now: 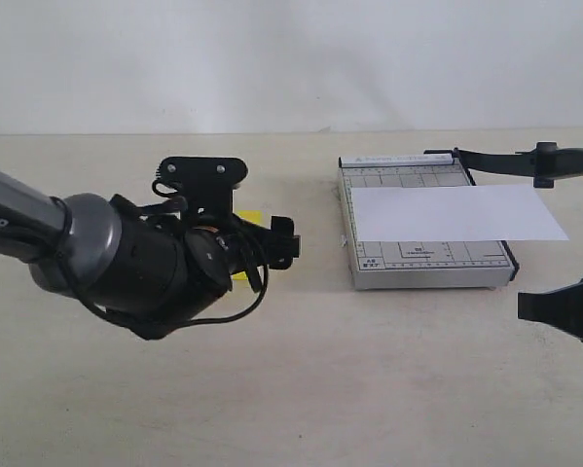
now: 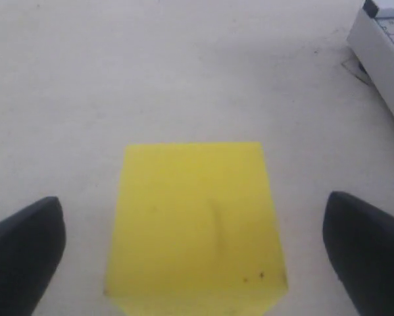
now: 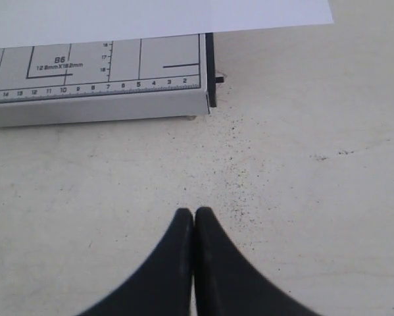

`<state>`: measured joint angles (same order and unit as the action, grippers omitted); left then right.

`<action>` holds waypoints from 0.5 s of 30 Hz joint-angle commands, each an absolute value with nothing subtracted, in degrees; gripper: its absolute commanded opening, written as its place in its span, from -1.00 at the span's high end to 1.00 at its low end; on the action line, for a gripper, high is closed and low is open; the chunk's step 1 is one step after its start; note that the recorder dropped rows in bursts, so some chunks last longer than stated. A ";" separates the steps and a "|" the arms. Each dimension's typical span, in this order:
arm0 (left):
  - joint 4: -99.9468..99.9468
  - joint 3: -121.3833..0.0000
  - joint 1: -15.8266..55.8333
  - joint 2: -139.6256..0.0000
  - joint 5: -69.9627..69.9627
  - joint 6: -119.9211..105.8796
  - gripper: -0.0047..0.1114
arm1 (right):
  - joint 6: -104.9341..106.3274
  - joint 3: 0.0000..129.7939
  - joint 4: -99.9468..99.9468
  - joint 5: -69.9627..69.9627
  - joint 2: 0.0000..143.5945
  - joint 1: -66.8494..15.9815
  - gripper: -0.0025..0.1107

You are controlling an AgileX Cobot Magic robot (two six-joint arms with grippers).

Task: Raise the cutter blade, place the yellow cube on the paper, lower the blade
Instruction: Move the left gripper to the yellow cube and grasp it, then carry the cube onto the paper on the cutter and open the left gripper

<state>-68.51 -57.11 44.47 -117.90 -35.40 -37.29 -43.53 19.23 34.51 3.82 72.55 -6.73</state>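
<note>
On the beige tabletop point(image 1: 320, 389), your left gripper point(image 2: 191, 197) gapes wide around the yellow cube point(image 2: 197, 230) without touching it, while your right gripper point(image 3: 195, 214) is closed, empty.

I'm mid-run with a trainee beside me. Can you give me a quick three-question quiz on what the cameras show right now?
1. True or false: the right pincer is shut and empty.
2. Fill in: the cutter blade is ___ (raised or lowered).
3. Where is the yellow cube?
A) gripped in the right pincer
B) on the table, between the open left pincer fingers, touching neither
C) resting on the cutter blade

Key: 1 true; 2 raised; 3 B.
</note>
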 commanded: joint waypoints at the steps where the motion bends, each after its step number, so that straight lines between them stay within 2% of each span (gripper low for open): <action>1: -64.19 -59.67 40.95 -119.24 -27.32 -34.05 -0.98 | -43.35 18.94 35.02 4.14 72.52 -6.31 0.96; 6: -63.23 -63.99 40.25 -121.04 -25.12 -36.43 -0.92 | -43.35 18.94 35.02 4.23 72.52 -6.31 0.96; 8: -63.23 -65.30 40.25 -121.43 -22.91 -40.07 -0.75 | -43.35 18.94 35.02 4.23 72.52 -6.31 0.96; 13: -63.23 -65.74 40.25 -121.54 -21.02 -47.93 0.06 | -43.35 18.94 35.02 4.23 72.52 -6.31 0.96; 15: -63.23 -65.74 40.25 -121.54 -20.15 -49.02 0.27 | -43.35 18.94 35.02 4.23 72.52 -6.31 0.96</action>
